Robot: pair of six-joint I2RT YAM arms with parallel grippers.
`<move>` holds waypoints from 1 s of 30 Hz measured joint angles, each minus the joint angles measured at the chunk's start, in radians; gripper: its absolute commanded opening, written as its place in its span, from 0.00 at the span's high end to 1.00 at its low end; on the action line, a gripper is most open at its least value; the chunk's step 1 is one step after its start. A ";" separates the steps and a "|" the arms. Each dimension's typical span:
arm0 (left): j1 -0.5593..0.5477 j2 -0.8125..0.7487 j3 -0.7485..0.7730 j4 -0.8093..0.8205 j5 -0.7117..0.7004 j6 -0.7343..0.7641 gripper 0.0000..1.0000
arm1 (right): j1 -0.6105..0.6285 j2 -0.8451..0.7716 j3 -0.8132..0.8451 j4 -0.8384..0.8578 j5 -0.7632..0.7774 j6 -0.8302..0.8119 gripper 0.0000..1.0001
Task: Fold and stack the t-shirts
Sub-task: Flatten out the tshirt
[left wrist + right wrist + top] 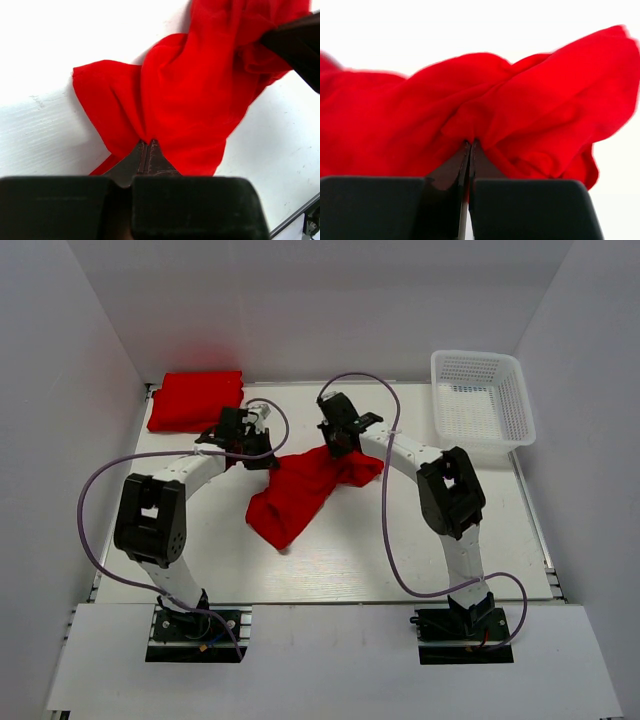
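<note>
A crumpled red t-shirt (300, 492) hangs between both grippers over the middle of the table. My left gripper (262, 458) is shut on its left part; in the left wrist view (148, 142) the cloth (190, 100) bunches at the closed tips. My right gripper (343, 446) is shut on its right part; in the right wrist view (471, 143) red cloth (530, 110) gathers at the closed tips. The shirt's lower end rests on the table. A folded red t-shirt (196, 400) lies at the back left.
A white mesh basket (480, 398) stands at the back right. White walls close in the table at the back and sides. Purple cables loop from both arms over the table (330, 570).
</note>
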 measured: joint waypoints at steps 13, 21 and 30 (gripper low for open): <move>-0.001 -0.145 0.156 -0.065 0.000 0.087 1.00 | -0.023 -0.404 -0.227 0.195 0.385 -0.018 1.00; -0.001 -0.332 0.368 -0.091 -0.128 0.159 1.00 | -0.059 -0.718 -0.233 0.453 0.625 -0.221 1.00; -0.001 -0.549 0.615 -0.098 -0.257 0.267 1.00 | -0.056 -0.993 -0.182 0.600 0.651 -0.477 1.00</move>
